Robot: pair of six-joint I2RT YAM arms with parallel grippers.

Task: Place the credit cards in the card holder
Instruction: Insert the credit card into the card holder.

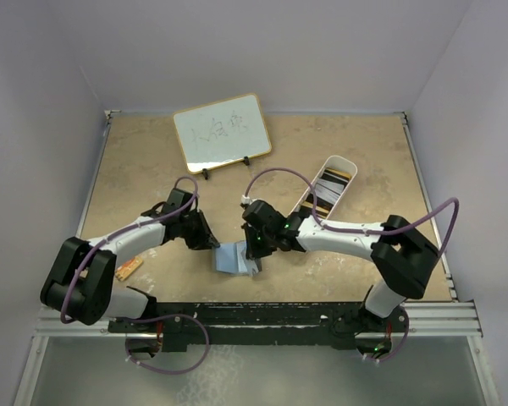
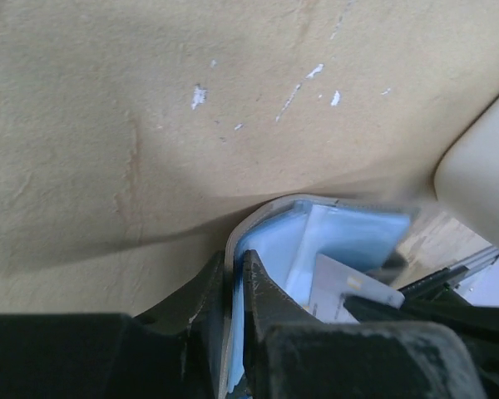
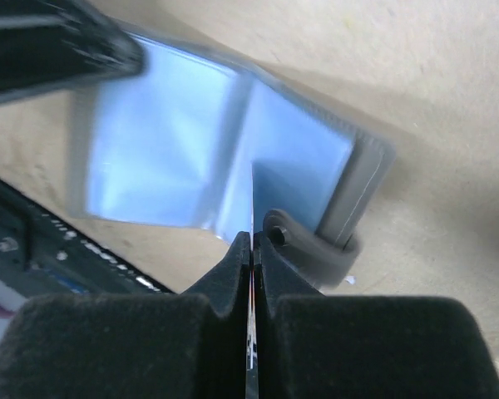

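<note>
The card holder [image 1: 234,258] lies open on the table between the two grippers, its light blue inside up. My left gripper [image 1: 210,238] is opening around the holder's left flap [image 2: 262,237], which is bent upward. My right gripper [image 1: 258,245] is shut on a thin card [image 3: 252,199], seen edge-on, whose far end is down in the holder's blue pocket [image 3: 299,166]. The same card is white-grey in the left wrist view [image 2: 349,291]. The holder's grey snap tab [image 3: 312,249] lies beside the right fingers. More cards [image 1: 328,188] lie in the white tray.
A long white tray [image 1: 349,169] stands at the right rear. A whiteboard [image 1: 221,131] on a stand is at the back. A small orange-brown patterned board [image 1: 129,269] lies near the left arm. The rail of the arm bases [image 1: 254,317] runs along the near edge.
</note>
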